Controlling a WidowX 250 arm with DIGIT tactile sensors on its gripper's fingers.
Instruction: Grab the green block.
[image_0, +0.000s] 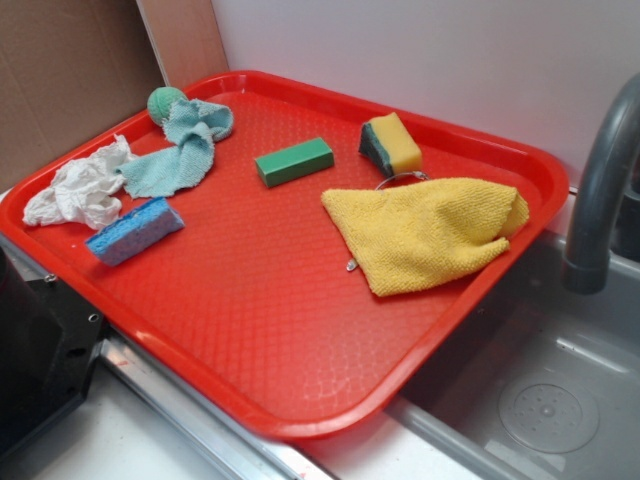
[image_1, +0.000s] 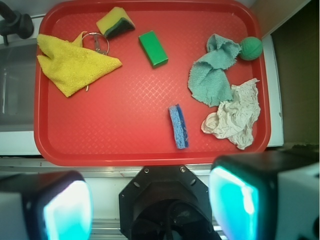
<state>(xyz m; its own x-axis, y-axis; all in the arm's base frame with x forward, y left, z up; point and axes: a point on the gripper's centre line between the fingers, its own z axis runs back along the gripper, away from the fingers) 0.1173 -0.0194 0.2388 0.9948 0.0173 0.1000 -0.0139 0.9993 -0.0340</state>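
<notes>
The green block (image_0: 294, 161) is a bright-green bar lying flat on the red tray (image_0: 290, 340), a little behind its middle. In the wrist view the green block (image_1: 153, 48) lies in the upper middle of the tray (image_1: 110, 140). My gripper (image_1: 150, 205) is high above the tray's near edge, far from the block. Its jaws stand wide apart with nothing between them. The gripper does not show in the exterior view.
On the tray: a yellow sponge with a dark green side (image_0: 390, 143), a yellow cloth (image_0: 425, 230) over a metal ring (image_1: 97, 41), a blue sponge (image_0: 134, 230), a teal cloth (image_0: 180, 150), a teal ball (image_0: 165, 103), a white rag (image_0: 80, 190). A sink and grey faucet (image_0: 600, 190) stand right.
</notes>
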